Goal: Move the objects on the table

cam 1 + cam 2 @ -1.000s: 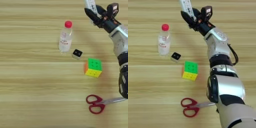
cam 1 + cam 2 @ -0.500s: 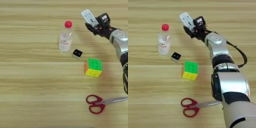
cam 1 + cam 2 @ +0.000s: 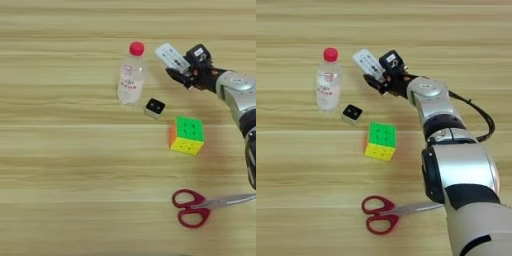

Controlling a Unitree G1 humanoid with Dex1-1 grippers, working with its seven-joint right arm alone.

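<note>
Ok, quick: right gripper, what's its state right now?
Right gripper: shut on the white remote control, held above the table beside the bottle.

On the surface in front of me a clear bottle with a red cap stands upright, a pale label round its middle. Near its base, to my right and closer to me, a tiny white cube with a black top rests apart from it.
</note>
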